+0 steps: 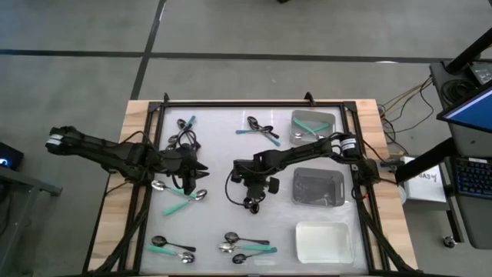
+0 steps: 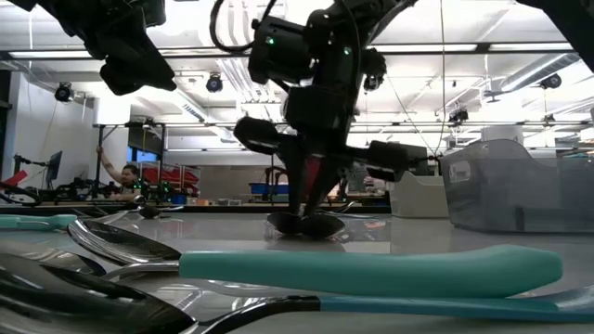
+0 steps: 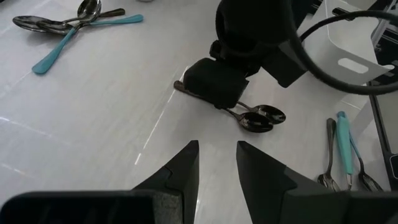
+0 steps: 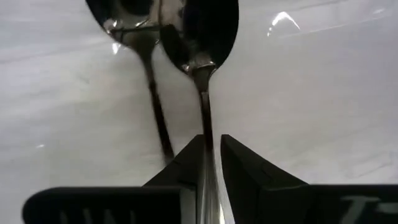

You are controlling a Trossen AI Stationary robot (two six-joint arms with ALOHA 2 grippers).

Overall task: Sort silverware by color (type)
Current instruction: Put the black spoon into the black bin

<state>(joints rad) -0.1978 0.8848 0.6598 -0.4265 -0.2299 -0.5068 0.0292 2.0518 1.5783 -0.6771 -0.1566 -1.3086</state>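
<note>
Two dark spoons (image 3: 261,118) lie side by side mid-table, bowls (image 2: 306,224) on the white top. My right gripper (image 1: 251,192) stands over their handles, shut on the one whose bowl (image 4: 205,31) lies straight ahead of the fingers; the second spoon (image 4: 152,99) lies just beside it, and I cannot tell if a finger touches it. My left gripper (image 3: 217,155) hovers open to the left of them (image 1: 201,171), holding nothing. Other spoons, teal-handled and metal, lie in small groups (image 1: 181,196) (image 1: 246,246) (image 1: 261,129). My right gripper pinches the dark spoon's thin handle (image 4: 207,140) between its two fingers, partway along it. The fingers come from above, slanting down. The bowl rests on the table, and the handle's free end (image 3: 180,87) sticks out behind the gripper.
A dark grey tray (image 1: 317,187) sits right of the right gripper, a white tray (image 1: 323,240) nearer the front, and a grey tray (image 1: 314,125) with teal-handled spoons at the back right. More spoons lie at the back left (image 1: 184,131) and front left (image 1: 171,248).
</note>
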